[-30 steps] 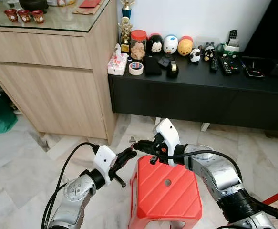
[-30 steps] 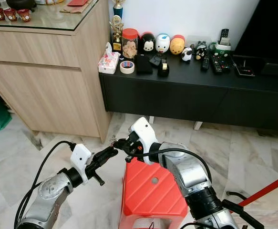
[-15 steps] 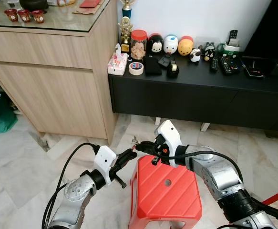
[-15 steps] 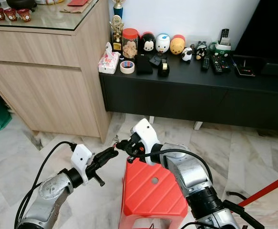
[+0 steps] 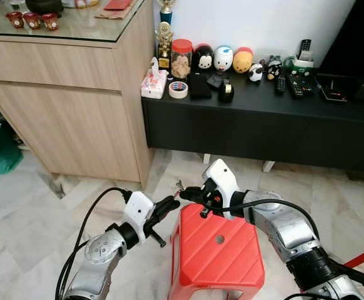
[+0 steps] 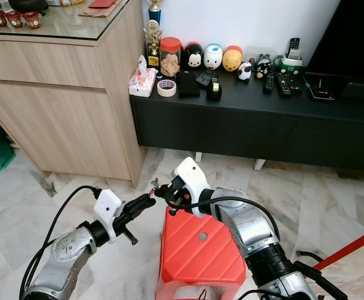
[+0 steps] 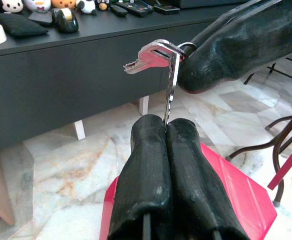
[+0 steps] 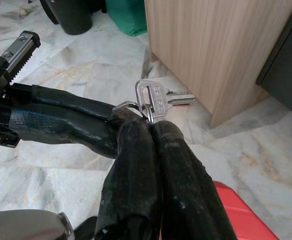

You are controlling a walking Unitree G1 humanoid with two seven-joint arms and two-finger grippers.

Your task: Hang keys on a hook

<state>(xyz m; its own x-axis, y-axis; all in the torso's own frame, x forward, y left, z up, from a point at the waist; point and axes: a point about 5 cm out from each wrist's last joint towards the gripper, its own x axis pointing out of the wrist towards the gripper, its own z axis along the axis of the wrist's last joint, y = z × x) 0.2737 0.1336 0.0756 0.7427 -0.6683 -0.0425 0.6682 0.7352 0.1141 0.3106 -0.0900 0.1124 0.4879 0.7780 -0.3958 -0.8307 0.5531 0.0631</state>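
Both matte black grippers, left gripper [image 7: 166, 131] and right gripper [image 8: 149, 126], clamp the flat silver keys [image 8: 155, 101] above the ribbed red stool [image 5: 218, 247]

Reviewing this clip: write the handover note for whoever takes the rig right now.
Left pincer: shut on the silver keys.
Right pincer: shut on the same key bunch.
Both meet above the red plastic stool, in front of the black low cabinet.
Done: keys picked up, held between both pincers.
Left: pass them to one pincer, find a hook and hang them.
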